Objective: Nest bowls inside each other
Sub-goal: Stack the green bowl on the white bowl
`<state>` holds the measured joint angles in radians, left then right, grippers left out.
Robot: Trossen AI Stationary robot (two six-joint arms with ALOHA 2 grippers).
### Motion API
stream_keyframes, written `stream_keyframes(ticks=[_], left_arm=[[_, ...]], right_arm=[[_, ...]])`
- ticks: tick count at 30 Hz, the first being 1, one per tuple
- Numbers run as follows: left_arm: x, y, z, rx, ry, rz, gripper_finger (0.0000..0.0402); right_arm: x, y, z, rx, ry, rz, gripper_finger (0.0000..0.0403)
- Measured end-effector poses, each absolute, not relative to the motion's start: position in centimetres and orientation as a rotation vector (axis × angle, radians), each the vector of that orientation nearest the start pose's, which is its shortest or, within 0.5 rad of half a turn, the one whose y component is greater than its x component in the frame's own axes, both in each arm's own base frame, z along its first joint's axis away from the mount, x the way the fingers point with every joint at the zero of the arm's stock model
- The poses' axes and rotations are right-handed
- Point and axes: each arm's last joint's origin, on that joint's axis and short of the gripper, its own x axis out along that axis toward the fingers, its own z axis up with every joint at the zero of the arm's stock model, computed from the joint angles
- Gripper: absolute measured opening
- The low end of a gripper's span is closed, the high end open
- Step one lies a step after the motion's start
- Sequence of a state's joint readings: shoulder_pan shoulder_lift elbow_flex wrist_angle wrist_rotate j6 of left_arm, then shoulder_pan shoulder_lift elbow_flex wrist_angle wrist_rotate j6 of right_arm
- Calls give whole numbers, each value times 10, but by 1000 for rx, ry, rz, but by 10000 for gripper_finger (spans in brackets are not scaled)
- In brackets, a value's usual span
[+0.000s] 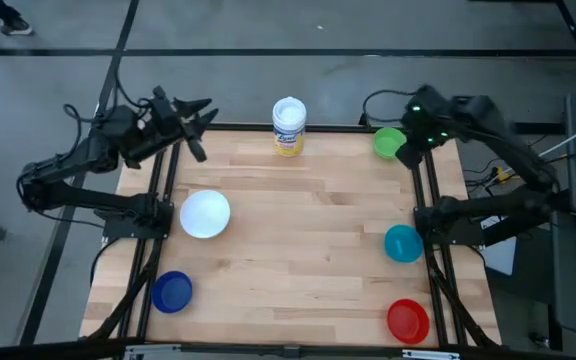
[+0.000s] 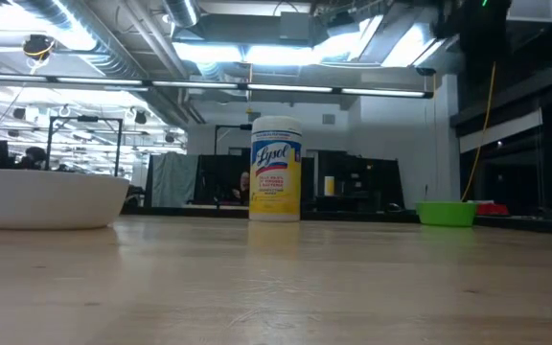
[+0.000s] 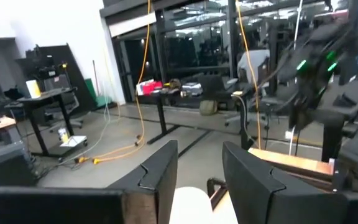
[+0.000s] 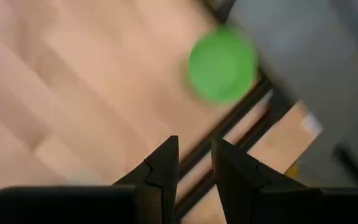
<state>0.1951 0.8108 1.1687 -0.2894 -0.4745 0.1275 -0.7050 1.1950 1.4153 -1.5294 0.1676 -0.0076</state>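
Light wooden plank table w/ black frame rails down both sides. Two dark arms, both raised near the far corners, neither touching a bowl.

Left gripper hangs over the far-left corner, above the frame rail, pointing toward the canister. Fingers parted w/ a clear gap, nothing between them; white lid top shows blurred in the gap of the left wrist view.

Right gripper sits above the far-right edge, over the black rail, close to the green bowl. Fingers apart by a narrow gap, empty, gripping nothing.

Tall yellow plastic canister w/ white lid stands upright at the far edge, mid-table, btwn the two arms.

Bowls, all separate, none nested:
- White round plastic bowl: left side, mid-depth, just beside the left rail. Upright, rim up.
- Red round plastic bowl: near-right corner.
- Blue round plastic bowl: near-left corner, beside the left rail.
- Teal round plastic bowl: right side, mid-depth, btwn green and red, next to the right arm's base.
- Green round plastic bowl: far-right corner, upright in the low view, just beside the right gripper.
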Motion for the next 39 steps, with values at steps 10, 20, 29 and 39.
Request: stream_keyframes(ticks=[10,20,29,39], left_arm=[[109,35,449,66,-92,675,119],[111,35,448,-20,-105,671,116],[112,35,447,-71,-120,653,116],[113,35,447,-98,-129,631,113]], right_arm=[[172,-177,270,458,1430,-604,103],[181,-215,217,413,1664,-605,140],[181,-234,212,475,1496,-612,160],[178,-245,213,505,1401,-618,144]])
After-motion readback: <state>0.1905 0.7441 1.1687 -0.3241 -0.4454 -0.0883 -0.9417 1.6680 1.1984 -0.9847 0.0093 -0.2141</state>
